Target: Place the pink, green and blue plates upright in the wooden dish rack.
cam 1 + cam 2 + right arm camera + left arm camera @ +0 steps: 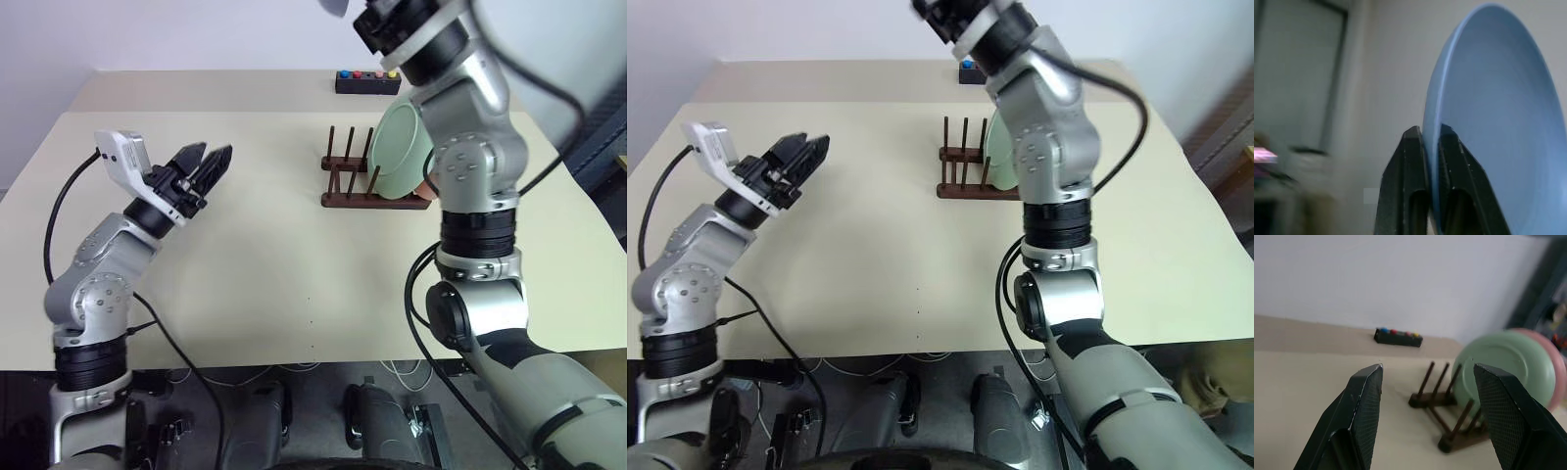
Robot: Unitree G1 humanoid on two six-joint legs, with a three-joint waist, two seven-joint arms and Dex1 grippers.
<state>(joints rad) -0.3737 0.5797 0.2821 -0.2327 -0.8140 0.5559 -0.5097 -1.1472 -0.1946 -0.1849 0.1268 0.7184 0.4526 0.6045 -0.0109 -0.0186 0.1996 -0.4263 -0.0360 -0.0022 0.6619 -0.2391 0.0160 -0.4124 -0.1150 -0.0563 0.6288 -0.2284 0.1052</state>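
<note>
One blue plate point(1493, 127) pinched at rim by right gripper point(1431, 147) | stiff, light, slippery | left gripper point(1427, 382) open, empty | green plate point(402, 152) racked point(345, 181)

At centre right of the frame, a green plate point(400, 152) stands upright in a dark wooden rack point(358, 186) on the table point(265, 255). The left gripper point(208, 163) hovers at upper left, fingers apart. A small black box point(367, 81) with coloured buttons sits at top centre.

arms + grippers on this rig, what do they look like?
Both arms are silver-grey metal segments with black ribbed joint bands and loose black cables. The left gripper has two black wedge-shaped fingers with finely textured inner faces, plus a white box at the wrist. The right gripper has the same black fingers.
</note>
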